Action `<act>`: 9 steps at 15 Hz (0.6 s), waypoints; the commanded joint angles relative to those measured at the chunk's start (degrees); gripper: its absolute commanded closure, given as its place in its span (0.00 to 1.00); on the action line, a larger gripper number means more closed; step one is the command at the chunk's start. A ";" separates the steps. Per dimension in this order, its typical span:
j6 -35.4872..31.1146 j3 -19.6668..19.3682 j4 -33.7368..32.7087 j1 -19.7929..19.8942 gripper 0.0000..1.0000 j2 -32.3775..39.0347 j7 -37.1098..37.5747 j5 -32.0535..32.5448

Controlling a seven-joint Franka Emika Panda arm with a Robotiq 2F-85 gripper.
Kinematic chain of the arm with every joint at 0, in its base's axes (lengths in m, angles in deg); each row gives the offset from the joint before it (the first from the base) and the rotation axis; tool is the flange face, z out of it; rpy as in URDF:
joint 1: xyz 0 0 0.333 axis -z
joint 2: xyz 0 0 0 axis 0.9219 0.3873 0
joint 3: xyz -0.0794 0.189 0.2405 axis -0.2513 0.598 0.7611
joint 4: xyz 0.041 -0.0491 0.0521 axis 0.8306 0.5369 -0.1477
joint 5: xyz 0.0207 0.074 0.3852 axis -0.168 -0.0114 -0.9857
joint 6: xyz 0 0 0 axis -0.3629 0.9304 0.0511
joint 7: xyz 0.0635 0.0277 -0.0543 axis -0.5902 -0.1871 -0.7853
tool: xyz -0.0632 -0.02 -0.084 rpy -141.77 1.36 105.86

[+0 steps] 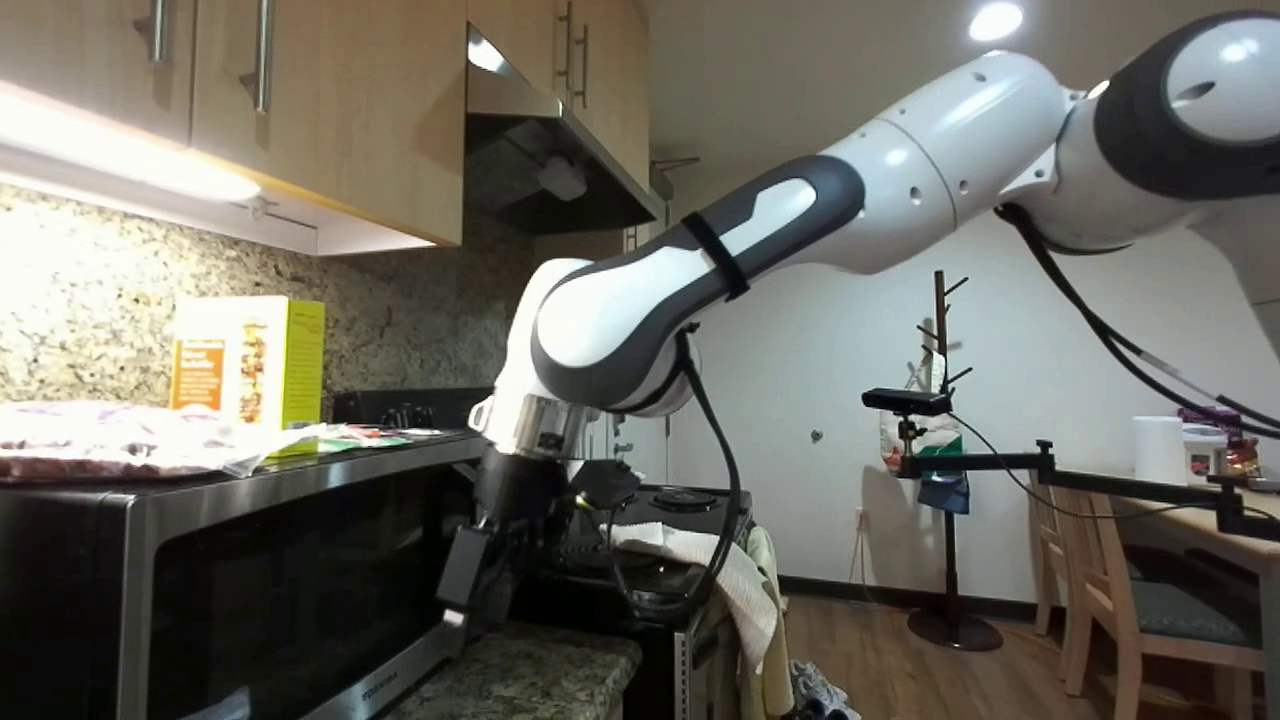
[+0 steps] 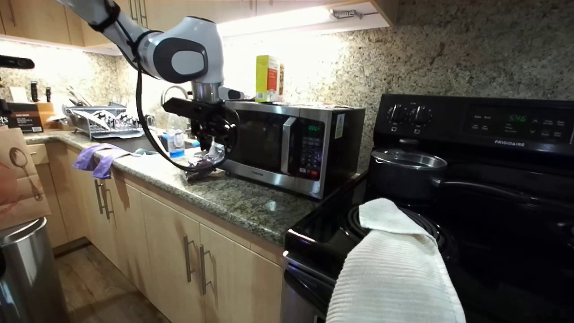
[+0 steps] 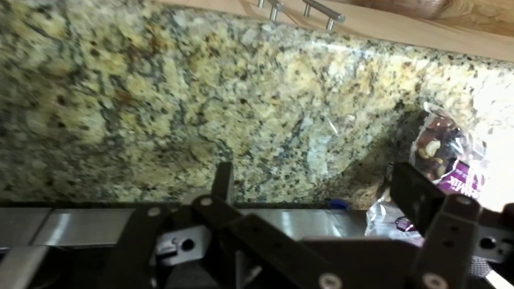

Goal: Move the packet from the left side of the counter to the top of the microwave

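While pointing the gripper point(image 3: 312, 176) down toward the counter point(image 3: 241, 92), just in front of the microwave point(image 2: 262, 141), holds the two fingers point(image 3: 417, 192) wide apart, framing counter and steel trim point(image 3: 305, 220) between them in the wrist view. Has the packet point(image 3: 439, 148) lying on the counter by the microwave's front, mostly beyond one finger and partly hidden behind it; cannot tell whether touching. Hangs a little off upright below a sharp bend in the white arm point(image 1: 870, 200); from that bend, slants up and away to the right in an exterior view, as one long slope. Farther out, on the microwave's top, shows a plastic bag point(image 1: 120, 440) and an upright yellow box point(image 1: 270, 360), seen in both exterior views; beside the microwave, shows a black stove point(image 2: 515, 233) draped with a ribbed towel point(image 2: 394, 269).
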 commanded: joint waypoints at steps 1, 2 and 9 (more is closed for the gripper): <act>-0.60 3.46 -9.48 0.26 0.00 8.34 -6.27 -1.66; -0.58 4.41 -12.21 0.05 0.00 10.59 -7.03 -1.48; 3.94 11.26 -25.90 0.82 0.00 19.60 -13.07 -4.06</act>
